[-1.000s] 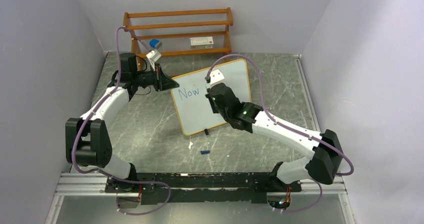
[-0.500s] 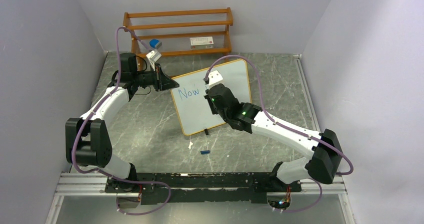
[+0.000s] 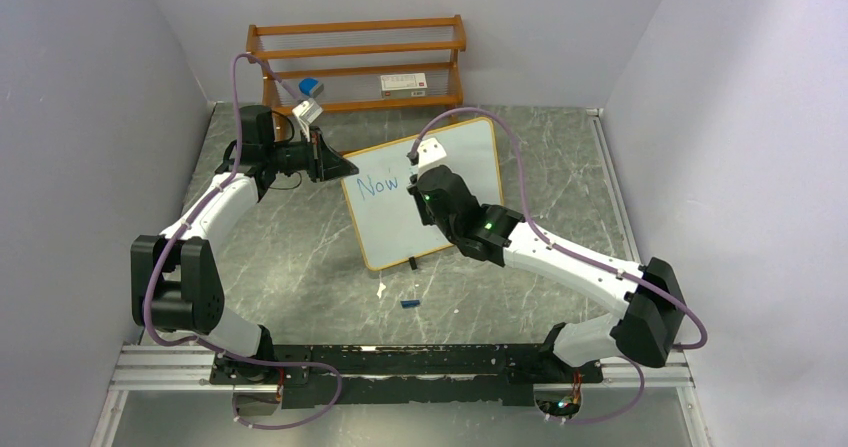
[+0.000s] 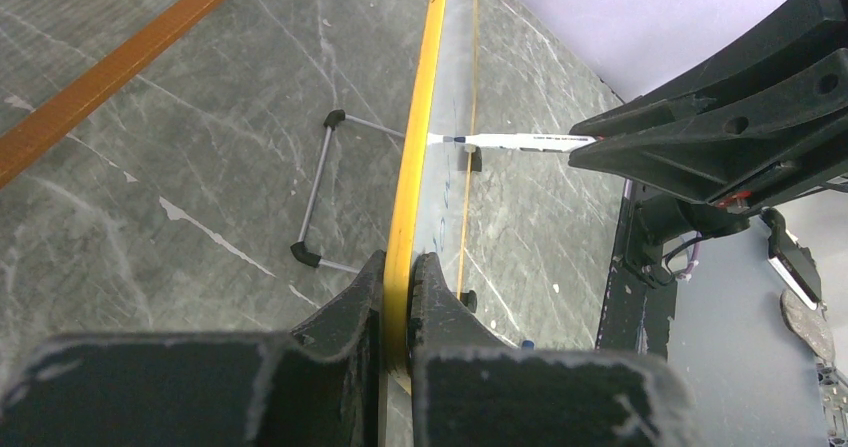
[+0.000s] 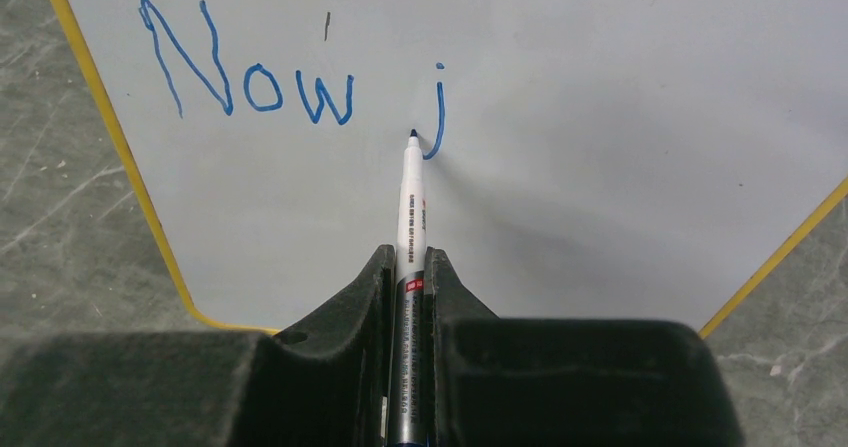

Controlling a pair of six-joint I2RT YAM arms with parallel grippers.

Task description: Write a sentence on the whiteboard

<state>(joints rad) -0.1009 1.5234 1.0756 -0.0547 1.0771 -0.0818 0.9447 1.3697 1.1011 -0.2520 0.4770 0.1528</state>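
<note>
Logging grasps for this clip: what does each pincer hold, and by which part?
Left pincer clamps the whiteboard by its frame edge; right pincer grips the marker around its barrel.

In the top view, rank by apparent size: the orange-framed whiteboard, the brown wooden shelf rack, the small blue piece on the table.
Largest, nearly alike: brown wooden shelf rack, orange-framed whiteboard.
Smallest: small blue piece.

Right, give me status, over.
Left end effector shut on edge of orange-framed white whiteboard. Right end effector shut on white blue-tipped marker, tip at board. Blue handwritten lettering reads "Now j". Nothing blocking.
</note>
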